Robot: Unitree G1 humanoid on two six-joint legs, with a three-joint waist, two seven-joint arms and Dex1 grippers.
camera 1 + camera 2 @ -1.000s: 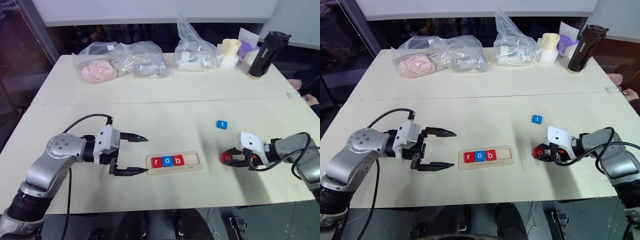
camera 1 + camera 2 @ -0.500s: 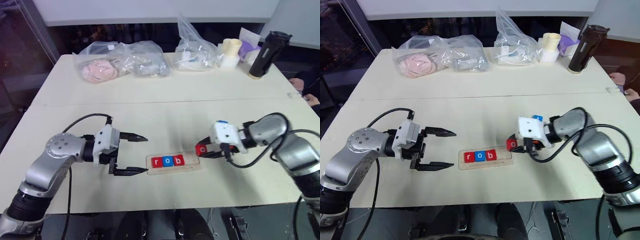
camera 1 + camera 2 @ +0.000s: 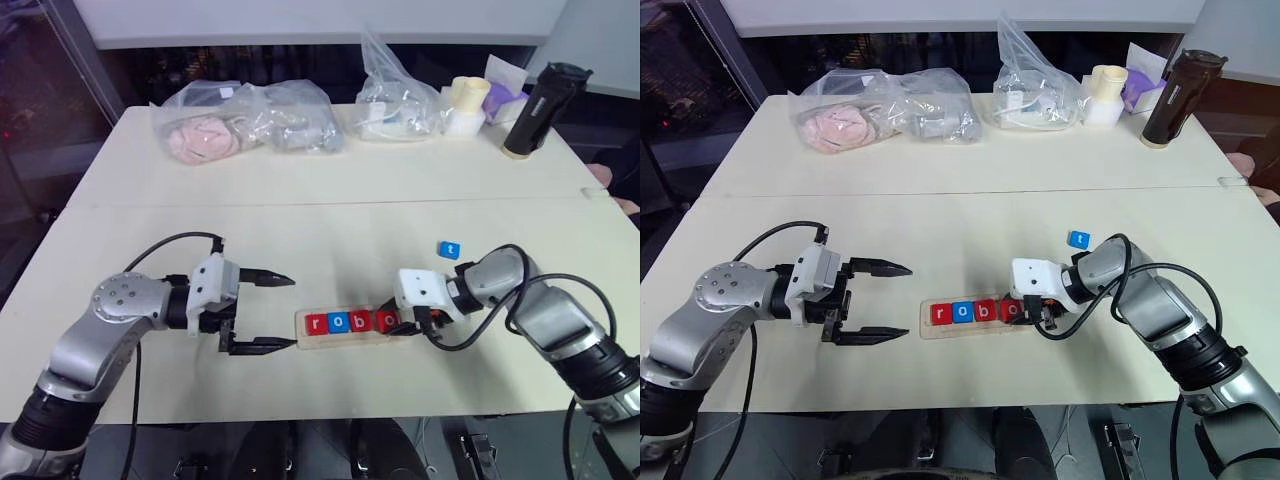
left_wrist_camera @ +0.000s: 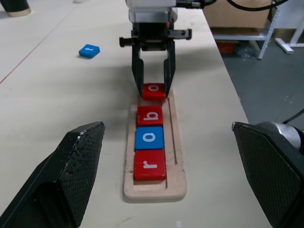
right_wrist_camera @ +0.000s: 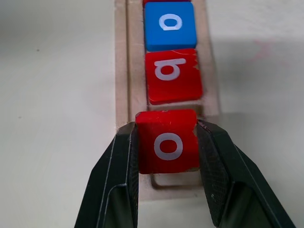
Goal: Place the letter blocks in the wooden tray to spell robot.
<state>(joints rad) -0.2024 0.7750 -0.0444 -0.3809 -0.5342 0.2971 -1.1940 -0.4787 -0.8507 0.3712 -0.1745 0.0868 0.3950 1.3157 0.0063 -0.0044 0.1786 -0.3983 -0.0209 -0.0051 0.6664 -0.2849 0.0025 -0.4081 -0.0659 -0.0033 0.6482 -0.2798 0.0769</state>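
The right hand [image 5: 166, 142] is clenched on a red block with a white o [image 5: 167, 141], one finger [image 5: 118, 175] pressed against each side, and holds it over the free end of the wooden tray [image 3: 352, 338], just to the right of the red b block [image 5: 173, 76]. The left hand [image 3: 272, 312] hangs with its fingers spread wide and nothing between them, just off the tray's other end, pointing at it. The tray lies flat on the table [image 3: 320, 230] with its long side running left to right between the two hands. In its slot the red r [image 4: 149, 165], blue o [image 4: 149, 138] and red b sit in a row, touching. The blue t block [image 3: 449, 249] lies loose on the table, apart from the tray, beyond the right arm.
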